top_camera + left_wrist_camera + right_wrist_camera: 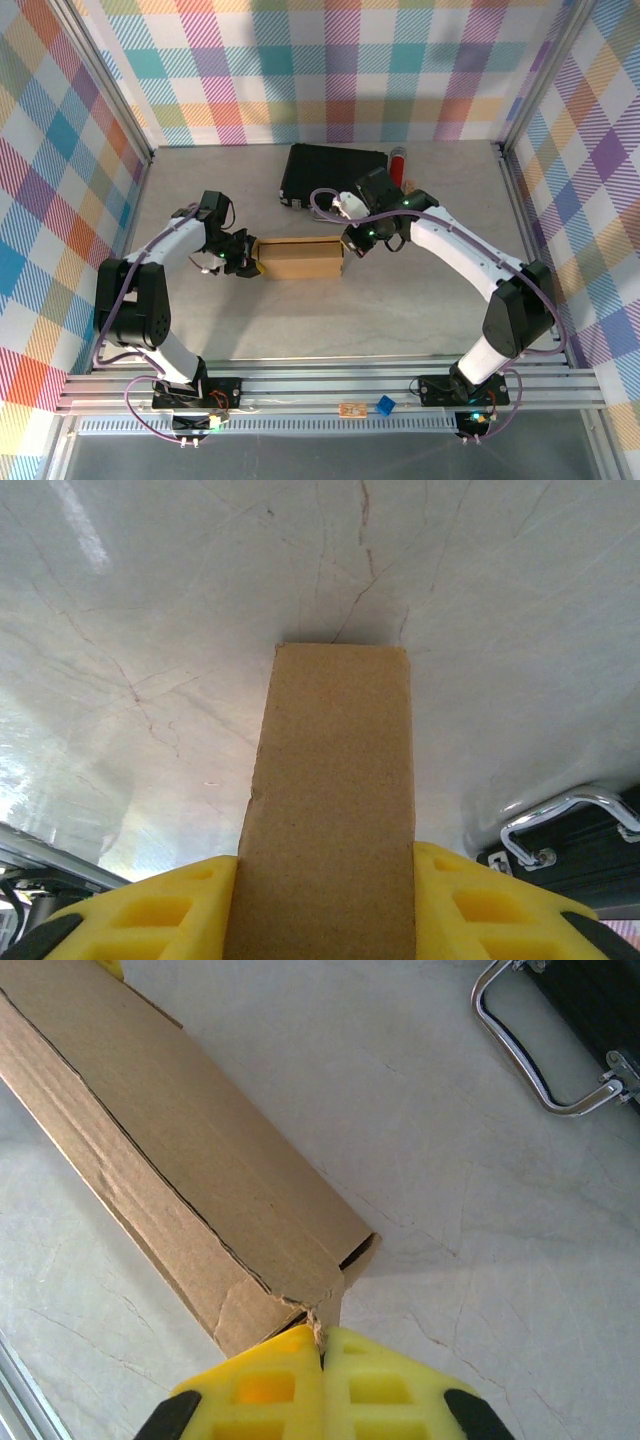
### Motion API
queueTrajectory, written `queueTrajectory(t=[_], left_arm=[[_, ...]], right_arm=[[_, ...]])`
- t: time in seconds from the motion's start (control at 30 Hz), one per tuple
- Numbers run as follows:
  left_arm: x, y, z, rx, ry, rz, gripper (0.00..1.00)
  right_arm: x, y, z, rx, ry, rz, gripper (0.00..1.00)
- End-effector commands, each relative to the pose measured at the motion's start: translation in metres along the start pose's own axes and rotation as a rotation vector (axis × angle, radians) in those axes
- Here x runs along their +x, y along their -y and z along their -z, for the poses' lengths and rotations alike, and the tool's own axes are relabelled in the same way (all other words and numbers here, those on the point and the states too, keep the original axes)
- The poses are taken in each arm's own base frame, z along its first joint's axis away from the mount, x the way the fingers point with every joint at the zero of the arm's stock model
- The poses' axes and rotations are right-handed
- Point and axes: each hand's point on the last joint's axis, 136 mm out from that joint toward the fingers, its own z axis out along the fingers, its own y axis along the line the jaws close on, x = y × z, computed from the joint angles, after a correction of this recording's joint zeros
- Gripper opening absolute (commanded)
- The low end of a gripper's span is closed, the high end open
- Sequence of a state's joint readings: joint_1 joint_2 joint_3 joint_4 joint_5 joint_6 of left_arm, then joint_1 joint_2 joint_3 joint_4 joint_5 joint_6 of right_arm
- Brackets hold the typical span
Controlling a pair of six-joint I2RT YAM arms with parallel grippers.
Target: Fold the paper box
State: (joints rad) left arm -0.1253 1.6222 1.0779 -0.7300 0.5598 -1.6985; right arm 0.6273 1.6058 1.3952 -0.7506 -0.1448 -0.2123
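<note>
The paper box [300,258] is a long, flat brown cardboard box lying across the middle of the table. My left gripper [245,262] is shut on its left end. In the left wrist view the box [335,800] runs straight away between the yellow fingers [170,910], which press on both its sides. My right gripper [348,245] is at the box's right end. In the right wrist view its yellow jaws [322,1335] stand together, pinching the torn edge of the end flap of the box [180,1160]. That end is slightly open, with a dark gap showing.
A black hard case [333,170] with a metal handle [530,1060] lies behind the box, and a red cylinder [398,165] stands at its right end. Checkered walls enclose the table on three sides. Small blue [384,406] and orange [350,410] items sit on the front rail.
</note>
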Motion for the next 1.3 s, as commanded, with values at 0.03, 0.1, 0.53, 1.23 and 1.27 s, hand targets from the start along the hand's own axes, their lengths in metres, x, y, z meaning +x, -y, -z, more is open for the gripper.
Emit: queueTrajectory(t=[0.03,0.1,0.53,1.23,1.27], left_arm=[[-0.007,0.005,-0.005,0.005,0.013,0.068,0.13],[-0.008,0.007,-0.006,0.015,0.012,0.093,0.12],[-0.009,0.014,-0.010,0.029,0.010,0.145,0.11],[-0.006,0.022,-0.011,0.045,-0.007,0.151,0.10],[-0.007,0.022,-0.012,0.044,-0.008,0.152,0.10]], right_arm=[[-0.006,-0.009,-0.007,0.006,-0.020,-0.048,0.00],[-0.006,-0.007,-0.008,0.019,-0.026,-0.109,0.00],[-0.016,-0.003,-0.013,0.057,-0.095,-0.364,0.00],[-0.018,-0.003,-0.023,0.074,-0.105,-0.528,0.00],[-0.017,-0.003,-0.024,0.080,-0.103,-0.530,0.00]])
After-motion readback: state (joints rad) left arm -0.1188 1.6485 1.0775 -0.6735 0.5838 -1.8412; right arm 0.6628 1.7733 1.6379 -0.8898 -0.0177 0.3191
